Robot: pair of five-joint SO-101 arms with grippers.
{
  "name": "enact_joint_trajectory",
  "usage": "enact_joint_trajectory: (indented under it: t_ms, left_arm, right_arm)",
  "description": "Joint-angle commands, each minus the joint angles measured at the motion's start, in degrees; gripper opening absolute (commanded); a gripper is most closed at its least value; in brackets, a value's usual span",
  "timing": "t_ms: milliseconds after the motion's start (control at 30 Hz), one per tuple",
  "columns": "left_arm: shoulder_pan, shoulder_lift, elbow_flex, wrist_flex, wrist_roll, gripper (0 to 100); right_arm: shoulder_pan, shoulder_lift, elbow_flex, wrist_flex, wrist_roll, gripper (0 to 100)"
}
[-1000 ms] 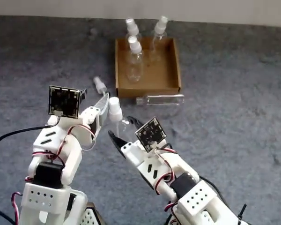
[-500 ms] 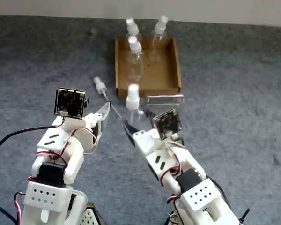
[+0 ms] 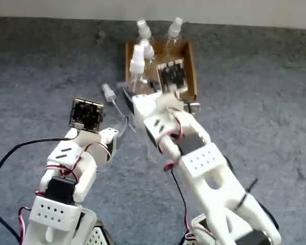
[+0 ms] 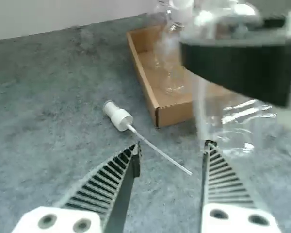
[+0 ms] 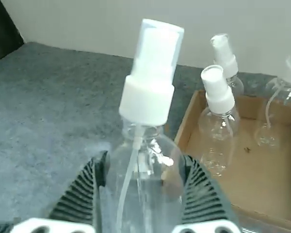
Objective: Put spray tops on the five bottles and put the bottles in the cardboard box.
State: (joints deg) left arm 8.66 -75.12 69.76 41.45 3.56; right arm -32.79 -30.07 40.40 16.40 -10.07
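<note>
Right tool (image 5: 143, 162), clamped on a capped bottle (image 5: 150, 92), has reached the cardboard box (image 5: 262, 174); left tool (image 4: 172, 145) apart.

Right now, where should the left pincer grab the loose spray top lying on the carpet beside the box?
Grip the spray top by its white cap, not the thin dip tube. It lies on its side on the carpet, tube trailing toward the open left pincer, so come down from above, closing across the cap's width.

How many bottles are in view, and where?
5. In the box: back-left bottle, back-right bottle, front bottle. The right gripper holds a fourth bottle. The fifth bottle lies before the box, partly hidden by that arm.
</note>
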Motion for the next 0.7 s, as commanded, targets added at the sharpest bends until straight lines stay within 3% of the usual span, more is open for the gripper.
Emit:
enact_joint_trajectory:
  t_ms: [0, 467, 667]
  left_arm:
    - [3.8, 0.3, -0.2, 0.1, -3.3, 16]
    - [3.8, 0.8, 0.9, -0.4, -3.5, 24]
    - [3.8, 0.9, 4.2, -6.1, -6.9, 24]
  right_arm:
    - [0.8, 2.9, -11.9, 6.2, -6.1, 0.4]
    - [-3.7, 3.2, -18.0, 25.3, -8.5, 0.4]
    - [-4.5, -5.7, -17.4, 26.2, -8.4, 0.4]
